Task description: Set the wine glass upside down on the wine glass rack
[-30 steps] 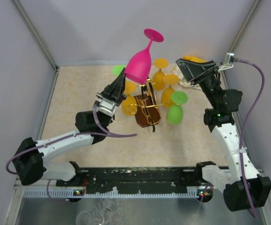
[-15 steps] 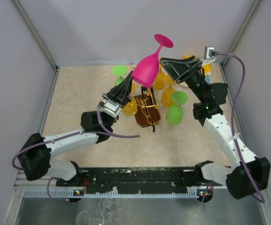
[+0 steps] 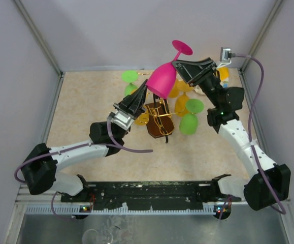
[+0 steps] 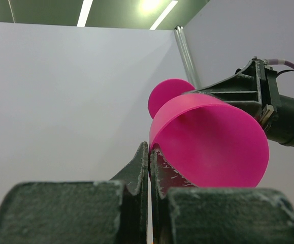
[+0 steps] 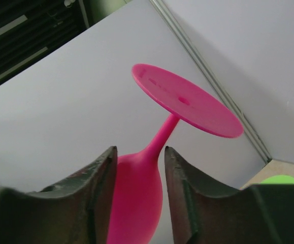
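Pink wine glass [image 3: 163, 80] held in the air above the wine glass rack [image 3: 159, 122], one pincer on it and one around it
The left pincer [image 4: 149, 152] is clamped tight on the bowl's rim, and the glass tilts foot-up, mouth down toward that arm. The right pincer [image 5: 140, 152] stands partly open, its fingers [image 5: 98, 188] straddling the top of the bowl just below the stem, with a gap showing on one side. The gold rack stands on the table [image 3: 86, 107], with yellow glasses [image 3: 182, 102] and green glasses [image 3: 189, 123] around it
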You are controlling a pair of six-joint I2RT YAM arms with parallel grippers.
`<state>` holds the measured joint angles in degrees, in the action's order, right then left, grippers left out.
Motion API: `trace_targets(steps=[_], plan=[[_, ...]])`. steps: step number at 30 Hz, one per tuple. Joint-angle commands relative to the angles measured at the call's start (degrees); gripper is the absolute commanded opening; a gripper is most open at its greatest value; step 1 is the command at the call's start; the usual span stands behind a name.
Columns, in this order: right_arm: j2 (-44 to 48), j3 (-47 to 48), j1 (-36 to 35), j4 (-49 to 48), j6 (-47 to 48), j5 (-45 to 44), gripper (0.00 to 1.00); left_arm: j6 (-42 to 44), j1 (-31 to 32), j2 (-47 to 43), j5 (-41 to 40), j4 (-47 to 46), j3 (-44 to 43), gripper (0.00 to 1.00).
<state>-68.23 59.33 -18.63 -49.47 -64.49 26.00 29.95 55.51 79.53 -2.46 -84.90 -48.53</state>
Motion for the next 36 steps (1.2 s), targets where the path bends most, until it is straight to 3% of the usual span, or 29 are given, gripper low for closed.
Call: trace_targets(steps=[1, 8, 10, 13, 18, 22, 24, 25, 27, 29, 32, 34, 36], plan=[[-0.6, 3.35, -0.42, -4.29, 0.72, 0.03, 0.37, -1.0, 0.22, 0.03, 0.9, -2.93, -0.3, 0.0], [-1.44, 4.22, -0.48, -4.27, 0.9, 1.56, 0.1, -1.29, 0.22, -0.37, 1.31, -2.29, -0.09, 0.0], [-0.91, 4.15, -0.47, -3.14, 1.99, 1.3, 0.06, -0.95, 0.22, -0.58, 1.16, -1.38, -0.03, 0.08], [0.39, 4.08, -0.53, -0.82, 4.81, -0.2, 0.03, -0.43, 0.22, -1.13, 0.7, -0.82, 0.45, 0.25], [2.63, 5.53, -0.53, 4.9, 11.37, -3.46, 0.0, -0.08, 0.22, -3.18, -0.49, 0.94, 2.78, 0.34], [4.21, 6.66, -0.53, 8.54, 15.97, -6.82, 0.0, 0.4, 0.22, -5.16, -1.32, 2.52, 5.5, 0.51], [5.15, 7.41, -0.48, 11.16, 19.72, -8.61, 0.0, 0.64, 0.22, -6.55, -2.38, 4.87, 6.73, 0.53], [5.74, 8.01, -0.48, 12.86, 21.64, -9.5, 0.0, 1.03, 0.22, -7.19, -2.87, 6.75, 7.08, 0.5], [6.71, 9.68, -0.47, 17.29, 26.22, -11.23, 0.0, 0.53, 0.22, -8.75, -5.13, 12.74, 6.19, 0.47], [7.77, 11.61, -0.48, 23.81, 30.93, -12.4, 0.0, -1.65, 0.22, -10.29, -8.4, 24.6, 1.74, 0.47], [9.02, 13.46, -0.47, 30.06, 36.21, -12.66, 0.0, -5.08, -0.54, -9.71, -13.6, 42.33, -8.36, 0.48], [9.84, 14.17, -0.51, 33.14, 38.11, -11.1, 0.0, -8.53, -2.95, -7.33, -13.8, 55.82, -17.54, 0.49], [10.5, 14.66, -0.48, 36.11, 39.32, -9.26, 0.0, -11.91, -5.92, -5.45, -11.77, 63.26, -23.25, 0.5]])
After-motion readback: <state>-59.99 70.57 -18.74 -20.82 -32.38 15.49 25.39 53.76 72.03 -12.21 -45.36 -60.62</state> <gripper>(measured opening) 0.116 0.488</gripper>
